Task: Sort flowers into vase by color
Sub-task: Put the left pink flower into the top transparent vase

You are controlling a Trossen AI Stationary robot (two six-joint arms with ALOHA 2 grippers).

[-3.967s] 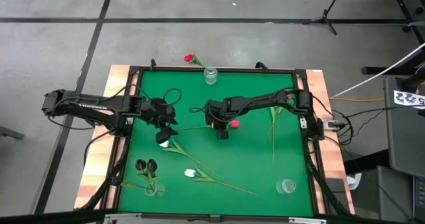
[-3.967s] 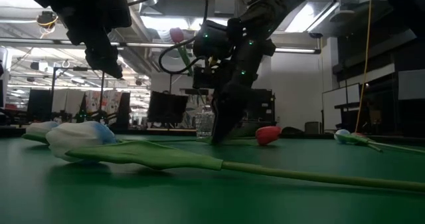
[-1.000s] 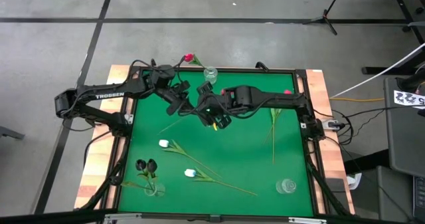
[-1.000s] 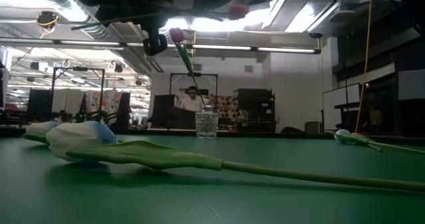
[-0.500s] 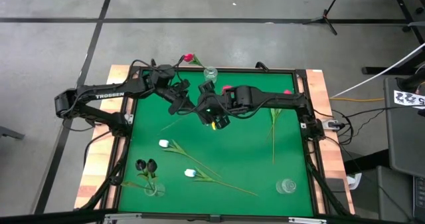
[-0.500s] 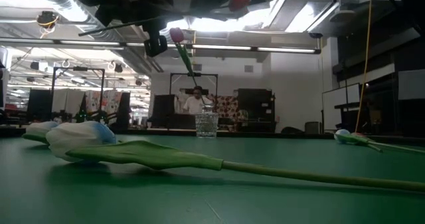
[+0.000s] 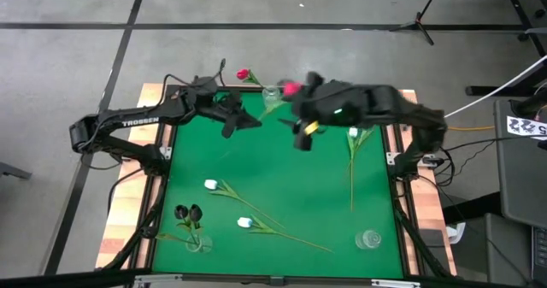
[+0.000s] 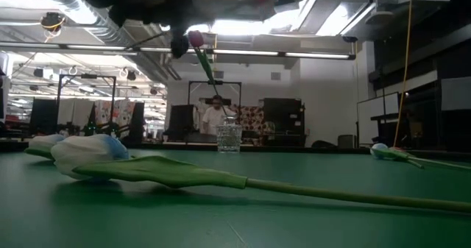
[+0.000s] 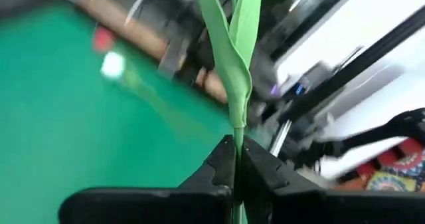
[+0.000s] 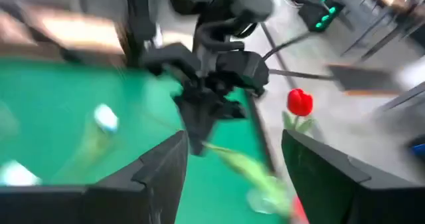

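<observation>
The left gripper (image 9: 234, 159) is clamping its jaws on the leafy green tulip stem (image 9: 234, 71) near the small clear glass vase (image 7: 271, 95), probably for insertion, while the right gripper (image 10: 229, 159) is hanging beside it, jaws apart.

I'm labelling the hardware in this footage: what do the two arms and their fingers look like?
Both arms are black, jointed links with black cables. The left arm carries white TROSSEN lettering; the right arm shows small green lights. The fingers are flat, dark and tapered.
</observation>
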